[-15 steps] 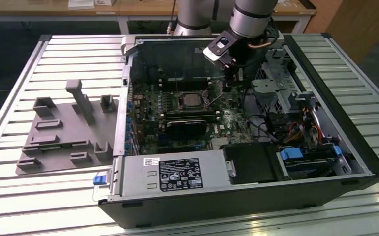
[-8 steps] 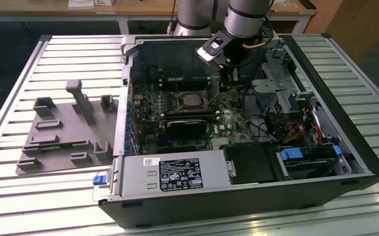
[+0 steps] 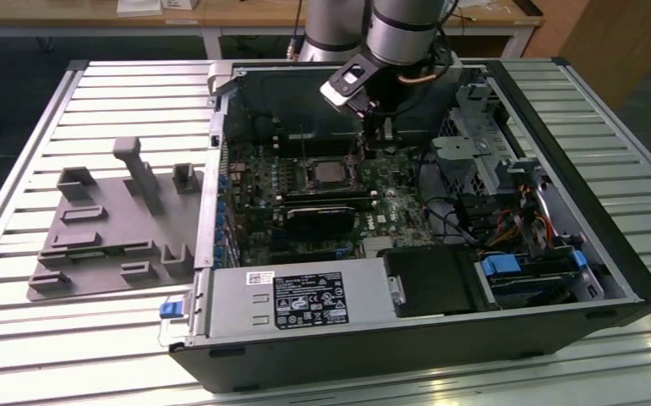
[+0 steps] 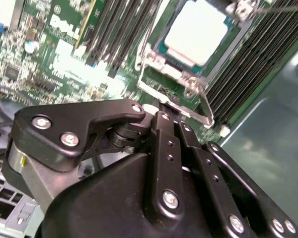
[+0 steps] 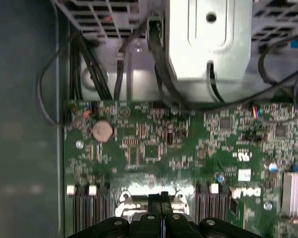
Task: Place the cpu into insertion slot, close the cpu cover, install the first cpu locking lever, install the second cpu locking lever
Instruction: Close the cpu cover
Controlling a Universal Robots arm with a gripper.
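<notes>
Gripper pinched narrow at the socket's near edge, cpu seated.

In the second wrist view my gripper (image 4: 161, 115) has its fingers pressed together just beside a wire locking lever (image 4: 204, 101); whether it nips that wire I can't tell. Beyond it the cpu (image 4: 197, 33) lies flat in the insertion slot (image 4: 163, 51), with the cpu cover (image 4: 155, 61) seemingly down around it. I judge the chip light, stiff, slick-topped and fragile underneath, so I'd hold it by opposite edges only.

Silver cpu (image 4: 196, 32), seated in insertion slot (image 4: 156, 62)
</notes>
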